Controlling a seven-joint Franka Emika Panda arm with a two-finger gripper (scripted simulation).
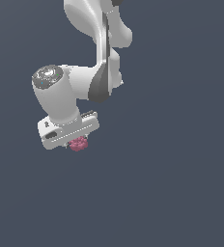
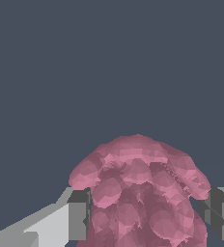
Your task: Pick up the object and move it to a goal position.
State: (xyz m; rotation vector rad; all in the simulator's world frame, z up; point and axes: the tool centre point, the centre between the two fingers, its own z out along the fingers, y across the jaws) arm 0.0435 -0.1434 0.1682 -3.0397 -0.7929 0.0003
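The white two-fingered gripper is clenched on the small pink-red beaded cluster, which sits between its grey finger pads beneath the white arm, over plain dark blue-grey ground. No goal marker shows; steady pressure and smooth travel should prevent slipping.

- arm: smooth white shell, plastic-looking, soft sheen; dark grey seams at the joints
- wrist cap: grey disc, dull metallic look
- gripper: white body, smooth, lightly glossy; fingers flat grey, matt, darker at the tips
- berry: pink-red, lumpy, beaded surface, matt; no shine
- background: plain slate-grey, flat, no texture
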